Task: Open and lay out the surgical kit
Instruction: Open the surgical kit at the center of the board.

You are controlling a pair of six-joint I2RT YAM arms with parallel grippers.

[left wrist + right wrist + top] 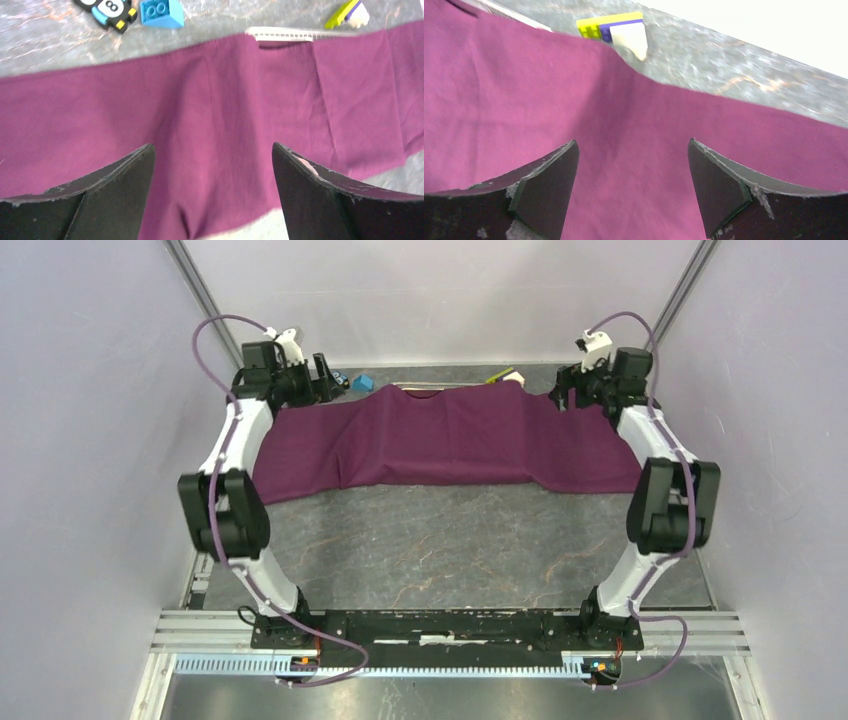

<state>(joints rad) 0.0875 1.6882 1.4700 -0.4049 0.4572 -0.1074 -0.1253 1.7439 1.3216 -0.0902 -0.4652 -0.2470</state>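
Observation:
The dark-purple cloth wrap (440,440) lies spread wide across the far half of the table, draped over a raised bulge at its middle. It fills the left wrist view (210,120) and the right wrist view (574,110). A thin white packet edge (285,33) peeks out at the cloth's far edge. The tray, clamps, tweezers and gauze are hidden. My left gripper (322,380) is open and empty above the cloth's far left end (212,150). My right gripper (572,390) is open and empty above the far right end (633,145).
A blue block (363,383) and a black-and-blue block (107,11) lie past the cloth at the far left. A yellow-purple-white block (616,31) lies past its far edge on the right. The grey marbled table (440,540) reaches to the arm bases. Walls close in on both sides.

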